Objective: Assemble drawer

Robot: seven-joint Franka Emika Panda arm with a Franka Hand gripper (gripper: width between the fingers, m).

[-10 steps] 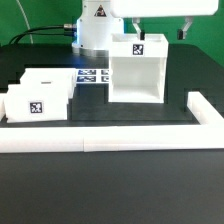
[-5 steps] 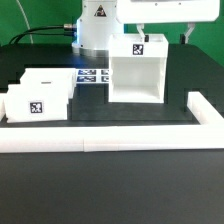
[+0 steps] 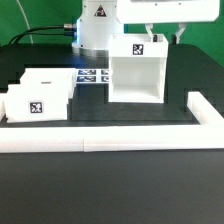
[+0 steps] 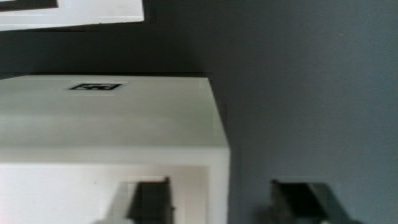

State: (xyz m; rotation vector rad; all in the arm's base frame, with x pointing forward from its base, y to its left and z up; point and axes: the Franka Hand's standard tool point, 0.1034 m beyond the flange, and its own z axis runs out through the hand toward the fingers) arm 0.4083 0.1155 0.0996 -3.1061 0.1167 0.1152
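The drawer's tall white hollow shell (image 3: 135,72) stands mid-table with its open side toward the camera and a tag on top. Two small white trays (image 3: 52,85) (image 3: 35,105) sit together at the exterior view's left. My gripper (image 3: 165,35) is closing just above the shell's top right edge and holds nothing. In the wrist view the shell's tagged top (image 4: 107,120) fills the frame's one side. My gripper (image 4: 224,205) has one finger (image 4: 151,200) over the shell top and the other (image 4: 299,200) over the dark table beyond the edge.
The marker board (image 3: 92,76) lies flat between the trays and the shell. The long low white border rail (image 3: 100,138) runs along the front and turns back at the right (image 3: 203,110). The robot base (image 3: 97,30) stands behind. Another white part (image 4: 71,12) shows at the wrist view's edge.
The gripper has shifted toward the exterior view's right and come slightly lower over the shell's right edge. Shell and trays have not moved.
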